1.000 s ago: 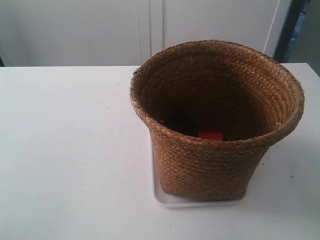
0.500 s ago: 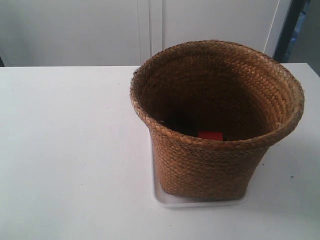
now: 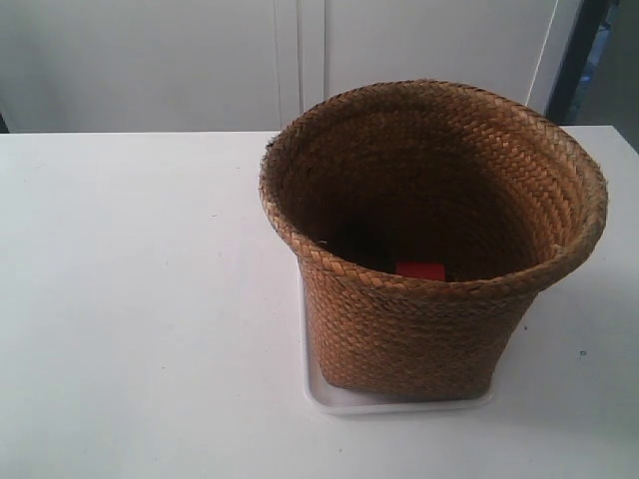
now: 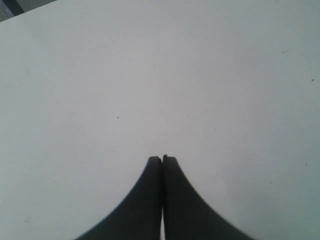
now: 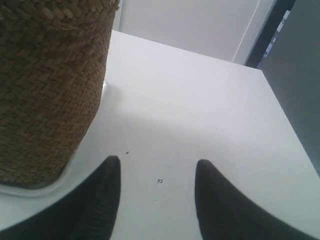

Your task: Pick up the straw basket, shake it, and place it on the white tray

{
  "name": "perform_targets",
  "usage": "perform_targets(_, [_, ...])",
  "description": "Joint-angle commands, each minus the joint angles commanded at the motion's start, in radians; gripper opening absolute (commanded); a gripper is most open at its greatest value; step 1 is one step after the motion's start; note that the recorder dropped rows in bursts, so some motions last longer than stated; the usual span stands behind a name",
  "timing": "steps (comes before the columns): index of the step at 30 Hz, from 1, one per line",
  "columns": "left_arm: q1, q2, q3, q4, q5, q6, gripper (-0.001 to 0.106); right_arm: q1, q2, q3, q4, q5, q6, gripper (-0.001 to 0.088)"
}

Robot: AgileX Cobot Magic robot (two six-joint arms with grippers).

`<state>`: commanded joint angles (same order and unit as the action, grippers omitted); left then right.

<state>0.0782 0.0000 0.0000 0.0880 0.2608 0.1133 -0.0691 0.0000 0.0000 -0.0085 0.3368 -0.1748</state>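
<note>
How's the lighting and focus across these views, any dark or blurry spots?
Exterior view: even light, but the straw basket is dark inside, only a red item showing. Left wrist view: flat light, left gripper a soft black silhouette. Right wrist view: basket weave clear, right gripper blurred, faint shadow on the table.

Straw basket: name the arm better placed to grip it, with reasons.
Probably right. The right end effector is open beside the straw basket on the white tray; the left end effector is shut, with only table in view.
</note>
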Motion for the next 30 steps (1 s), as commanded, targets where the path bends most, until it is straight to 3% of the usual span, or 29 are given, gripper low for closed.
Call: perform_targets(30, [0.0,0.0,0.0,0.0,-0.007,0.0,0.001,0.0,0.0,0.0,0.002,0.0,0.015,0.0446])
